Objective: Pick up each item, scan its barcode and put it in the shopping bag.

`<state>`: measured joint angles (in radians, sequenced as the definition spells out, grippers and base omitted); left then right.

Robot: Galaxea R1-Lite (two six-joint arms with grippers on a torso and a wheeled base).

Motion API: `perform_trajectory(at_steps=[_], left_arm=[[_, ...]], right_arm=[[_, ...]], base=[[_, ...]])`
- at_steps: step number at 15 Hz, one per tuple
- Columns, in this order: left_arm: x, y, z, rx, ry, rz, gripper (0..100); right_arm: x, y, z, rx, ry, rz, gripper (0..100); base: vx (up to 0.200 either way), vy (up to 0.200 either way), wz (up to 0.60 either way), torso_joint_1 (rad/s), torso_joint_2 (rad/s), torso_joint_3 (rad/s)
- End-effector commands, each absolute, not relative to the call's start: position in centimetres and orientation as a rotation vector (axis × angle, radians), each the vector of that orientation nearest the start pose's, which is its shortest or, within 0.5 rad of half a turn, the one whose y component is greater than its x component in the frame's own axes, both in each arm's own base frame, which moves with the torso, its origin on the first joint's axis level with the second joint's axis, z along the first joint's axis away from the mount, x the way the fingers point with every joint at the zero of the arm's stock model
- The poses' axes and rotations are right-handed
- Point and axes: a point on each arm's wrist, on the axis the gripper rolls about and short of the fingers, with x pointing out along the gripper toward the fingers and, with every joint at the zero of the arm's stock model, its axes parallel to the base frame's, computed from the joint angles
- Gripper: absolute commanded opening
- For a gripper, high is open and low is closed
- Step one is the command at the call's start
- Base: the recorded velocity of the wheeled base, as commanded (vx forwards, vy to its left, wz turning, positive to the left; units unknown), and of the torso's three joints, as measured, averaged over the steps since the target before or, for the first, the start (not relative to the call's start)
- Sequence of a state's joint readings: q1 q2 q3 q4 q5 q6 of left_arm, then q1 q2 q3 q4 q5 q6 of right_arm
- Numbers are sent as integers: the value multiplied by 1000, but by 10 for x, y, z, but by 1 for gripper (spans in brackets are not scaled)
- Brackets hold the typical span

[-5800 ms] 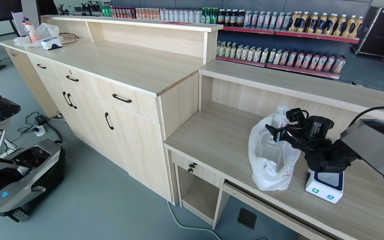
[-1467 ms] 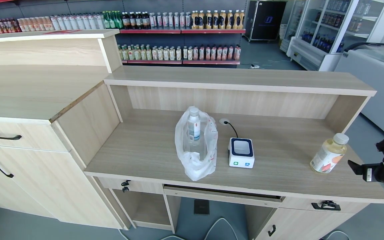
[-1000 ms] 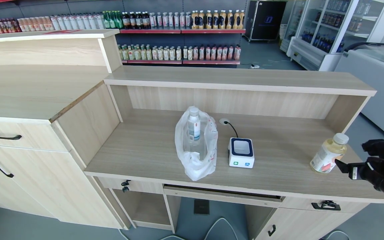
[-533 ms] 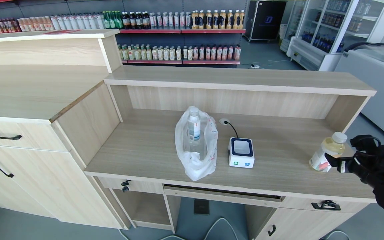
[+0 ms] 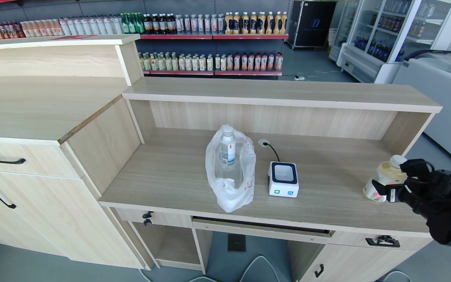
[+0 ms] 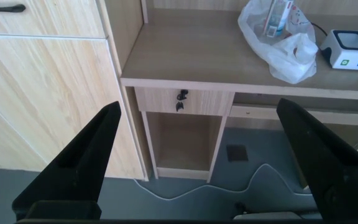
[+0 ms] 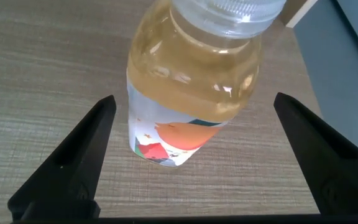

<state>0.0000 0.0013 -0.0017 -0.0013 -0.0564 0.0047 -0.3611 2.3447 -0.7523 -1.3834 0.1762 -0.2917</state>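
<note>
Right jaws spread wide, arm (image 5: 446,213) extended; left jaws spread wide.

Bright, even light fills the shop, with no hard shadows on the counter (image 5: 319,203) top. A soft band of shade lies under its upper shelf along the far panel, and the recess below the near edge is dark. The shopping bag (image 5: 229,196) glares white. Small highlights sit on the cap and shoulder of the juice bottle (image 7: 191,87). The left gripper (image 6: 199,104) and right gripper (image 7: 194,98) read as flat black shapes. In the head view, straight edges bow toward the left and right borders — wide-lens bending.
</note>
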Motion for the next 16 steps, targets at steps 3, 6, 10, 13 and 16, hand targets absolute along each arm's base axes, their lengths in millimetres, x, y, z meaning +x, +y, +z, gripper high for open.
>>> perform_trajectory(at_steps=[3,6,10,13,16], left_arm=[[-23,-1,76,5,-2,-57,100],[-23,-1,76,5,-2,-57,100],[-23,-1,76,5,-2,-57,100],[-23,-1,76,5,-2,-57,100],[-23,-1,76,5,-2,-57,100]], right_arm=[[375,-128,10,-228,204,-150,100],[380,-124,6,-221,202,-137,100],[390,-119,4,-229,181,-123,100],[399,-118,5,-237,162,-131,100],[401,-118,2,-239,155,-129,100]], base=[[0,0,0,0,0,0],[0,0,0,0,0,0],[0,0,0,0,0,0],[0,0,0,0,0,0],[0,0,0,0,0,0]])
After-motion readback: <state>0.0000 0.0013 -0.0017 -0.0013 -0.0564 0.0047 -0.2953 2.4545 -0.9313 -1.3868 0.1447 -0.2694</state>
